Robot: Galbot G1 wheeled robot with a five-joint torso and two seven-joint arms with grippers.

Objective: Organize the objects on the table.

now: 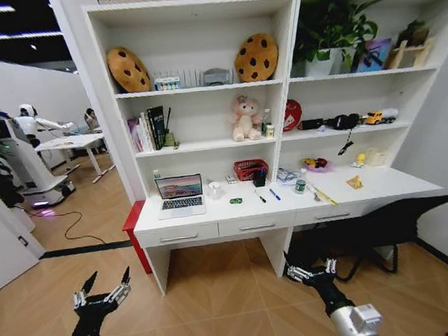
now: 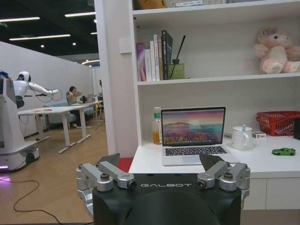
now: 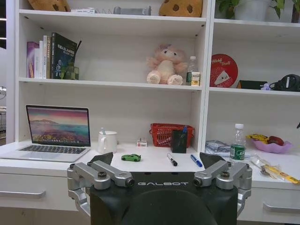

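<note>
From the head view, both arms hang low and well short of the counter [image 1: 416, 184]; the left pincer [image 1: 102, 288] and right pincer [image 1: 312, 270] are spread, empty.

The left wrist view shows the laptop [image 2: 193, 135] open at the counter's left end: stiff, thin, probably best closed and taken by its edges. A white mug [image 2: 242, 138] stands just beside it.

The right wrist view shows the toy car [image 3: 131, 157], pens [image 3: 172, 160] and bottle [image 3: 237, 143]: light, small, likely to roll.
</note>
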